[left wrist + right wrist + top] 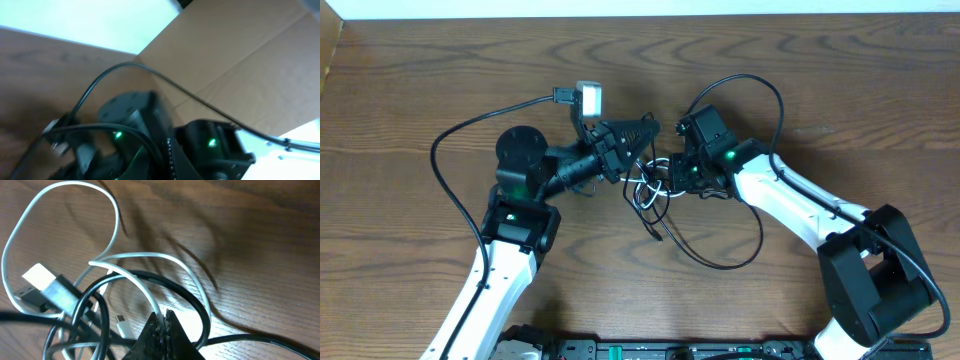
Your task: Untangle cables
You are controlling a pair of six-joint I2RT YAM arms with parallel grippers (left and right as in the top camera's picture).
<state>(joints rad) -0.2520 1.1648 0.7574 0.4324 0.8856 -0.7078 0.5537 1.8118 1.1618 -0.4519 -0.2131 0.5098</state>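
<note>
Brown wood-grain desk (420, 80) carries a small tangle of thin black and white cables (655, 192) near its middle, lying between the two arms' tips. The left fingers (645, 130) sit just above and left of the tangle, pressed together into a dark wedge with a thin black cord caught at their tips. The right fingers (670, 178) reach the tangle's right edge.

From the right wrist, the right fingers (162, 325) are closed to a point in the middle of the cords. A white cord (145, 255) curves down to their tip and a black cord (185, 292) arcs around them; whether either is pinched cannot be told. To the left lies a flat silver plug (50, 287) on a black lead, crossed by more black loops, and a small white plug end (122, 326) lies just beside the fingertips. One wide white loop spreads out over bare wood.

The left wrist view is blurred, showing dark arm parts with green lights, a thin black cord and a tan cardboard box (240, 60).
</note>
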